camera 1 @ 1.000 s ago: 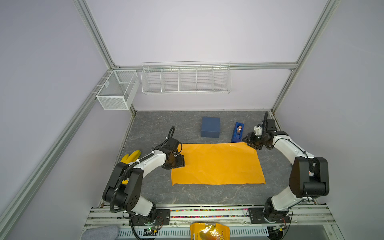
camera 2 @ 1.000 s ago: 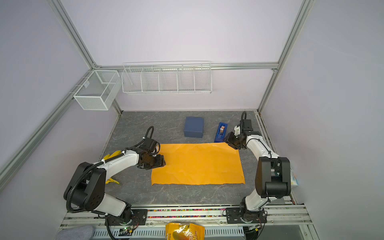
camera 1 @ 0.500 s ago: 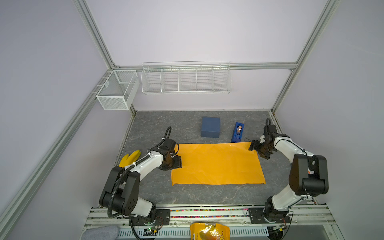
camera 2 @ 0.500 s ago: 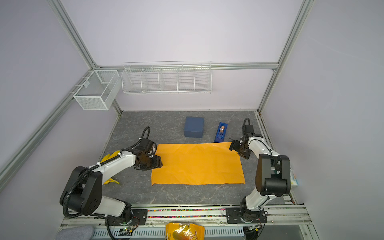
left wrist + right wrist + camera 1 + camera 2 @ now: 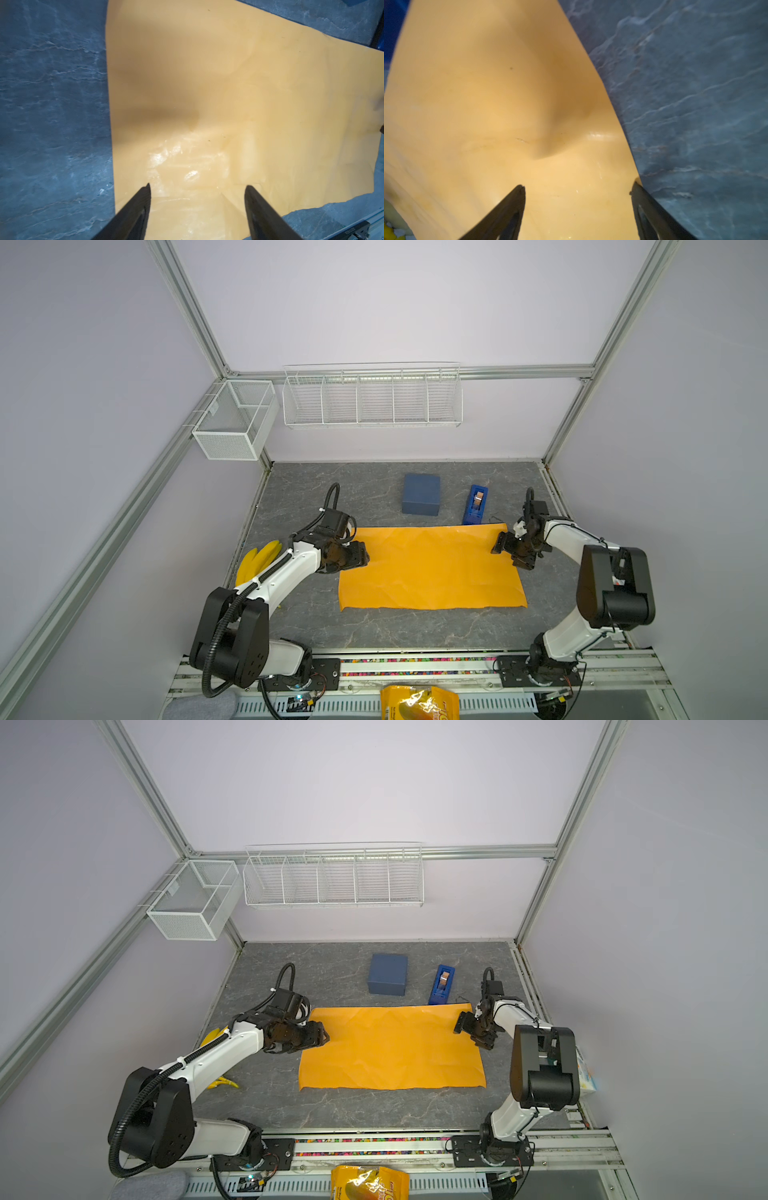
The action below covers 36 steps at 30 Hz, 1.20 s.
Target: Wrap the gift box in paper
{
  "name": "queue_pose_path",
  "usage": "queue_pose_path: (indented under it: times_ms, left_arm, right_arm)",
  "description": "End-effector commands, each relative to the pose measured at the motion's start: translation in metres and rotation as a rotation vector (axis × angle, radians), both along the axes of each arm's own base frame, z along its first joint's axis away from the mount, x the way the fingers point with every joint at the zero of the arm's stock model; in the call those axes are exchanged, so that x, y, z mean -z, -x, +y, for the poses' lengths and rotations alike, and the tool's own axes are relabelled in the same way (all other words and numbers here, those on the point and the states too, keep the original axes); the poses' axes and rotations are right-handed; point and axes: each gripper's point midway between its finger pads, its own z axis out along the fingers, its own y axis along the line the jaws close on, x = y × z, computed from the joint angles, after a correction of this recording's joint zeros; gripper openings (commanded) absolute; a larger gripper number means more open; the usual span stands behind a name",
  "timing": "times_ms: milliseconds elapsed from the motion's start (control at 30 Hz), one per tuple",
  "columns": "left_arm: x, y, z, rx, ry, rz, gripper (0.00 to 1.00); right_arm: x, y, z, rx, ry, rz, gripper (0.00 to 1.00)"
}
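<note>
Paper (image 5: 432,566) lies flat at mid-frame in both top views. It looks thin, limp and prone to sliding and creasing, so pinch an edge or corner. Box (image 5: 421,499) sits just above, off the sheet, and looks rigid and light, so grip opposite walls. Left gripper (image 5: 197,188) and right gripper (image 5: 577,188) are spread, empty.

The right gripper (image 5: 577,186) is presenting its jaws spread wide, gripping nothing. One jaw is sitting over the orange paper (image 5: 477,93), which is showing a shallow dent. The other is lining up with the sheet's edge beside the grey tabletop (image 5: 695,83).
</note>
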Motion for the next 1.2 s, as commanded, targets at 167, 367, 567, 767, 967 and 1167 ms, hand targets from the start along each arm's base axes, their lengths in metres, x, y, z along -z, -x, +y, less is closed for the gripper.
queue_pose_path:
  times_ms: [167,367,567,767,967,1167]
  left_arm:
    - [0.005,-0.005,-0.006,0.01,0.022,0.022,0.71]
    - [0.018,0.001,-0.002,0.008,0.001,0.052,0.71]
    - [0.037,0.018,0.006,0.0,-0.024,0.097,0.71]
    - [0.047,0.027,0.009,-0.009,-0.026,0.122,0.71]
    - [0.042,0.027,0.01,-0.009,-0.023,0.112,0.71]
    - [0.018,0.016,0.006,-0.014,-0.002,0.047,0.71]
  right_arm:
    - [0.011,0.024,0.032,-0.079,-0.064,0.062,0.82]
    - [0.002,0.025,0.028,-0.079,-0.02,0.045,0.81]
    - [-0.046,0.005,0.022,-0.065,0.022,-0.086,0.82]
    - [-0.095,-0.022,0.039,-0.066,-0.059,-0.211,0.82]
    - [-0.117,-0.053,0.071,-0.114,-0.155,-0.285,0.82]
    - [-0.13,-0.091,0.117,-0.208,-0.222,-0.342,0.81]
